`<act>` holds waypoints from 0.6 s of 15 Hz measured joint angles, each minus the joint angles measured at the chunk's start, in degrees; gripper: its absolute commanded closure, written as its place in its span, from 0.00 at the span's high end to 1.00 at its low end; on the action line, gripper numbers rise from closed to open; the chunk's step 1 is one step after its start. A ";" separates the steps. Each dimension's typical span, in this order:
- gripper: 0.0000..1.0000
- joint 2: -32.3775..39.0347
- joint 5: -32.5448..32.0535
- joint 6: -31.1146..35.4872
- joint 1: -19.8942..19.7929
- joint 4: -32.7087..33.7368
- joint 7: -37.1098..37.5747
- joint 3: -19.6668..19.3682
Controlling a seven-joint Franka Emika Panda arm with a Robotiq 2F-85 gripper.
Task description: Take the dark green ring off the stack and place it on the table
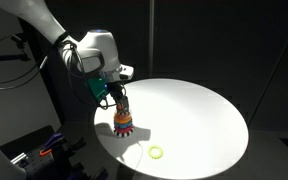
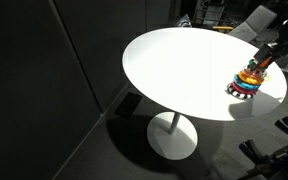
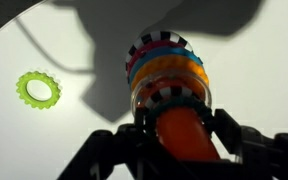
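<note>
round white table (image 1: pixel 199 108) under strong light, with a dark room all around. near its edge, on the side of the arm (image 1: pixel 42 22), the stack (image 1: pixel 123 122): upright, built of toothed rings in pink, blue and yellow, with an orange knob (image 3: pixel 184 135) on top.

directly above the stack, the gripper (image 1: pixel 119 103), pointing down from the white wrist. in the wrist view, enters from the bottom edge, with dark fingers (image 3: pixel 141 125) on both sides of the orange knob and very close to it. impossible to say whether squeezing the knob or only standing around it, so the state of the pincer cannot be told.

at the foot of the stack, the darkest ring, with teeth that look black and white. not the dark green ring (image 3: pixel 156 42), which is at the top of the stack, by the gripper fingers. the black-and-white ring sits threaded on the stack, under all the other rings, down at the tabletop, not yet taken off.

well apart from the stack, flat on the table, a pale yellow-green ring (image 3: pixel 38 89) with open centre and small teeth. in an exterior view, lies nearer to the front edge of the table than the stack.

across the tabletop in the wrist view, the grey shadow (image 3: pixel 104 75) of arm and gripper. under the table, a white pedestal foot (image 2: pixel 171 138) on the dark floor.
</note>
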 measured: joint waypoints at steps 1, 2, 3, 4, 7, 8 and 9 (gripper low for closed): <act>0.45 -0.54 0.00 -0.01 0.03 0.00 0.00 0.00; 0.45 -1.19 0.00 -0.04 0.09 -0.02 0.00 0.00; 0.45 -1.96 0.00 -0.13 0.17 -0.04 0.00 0.00; 0.45 -2.80 0.00 -0.26 0.25 -0.07 0.00 0.00; 0.45 -5.70 -0.01 -0.80 0.31 -0.19 0.00 -0.03; 0.45 -6.64 -0.06 -0.93 0.30 -0.19 0.00 -0.11; 0.45 -7.44 -0.09 -1.01 0.24 -0.19 0.01 -0.24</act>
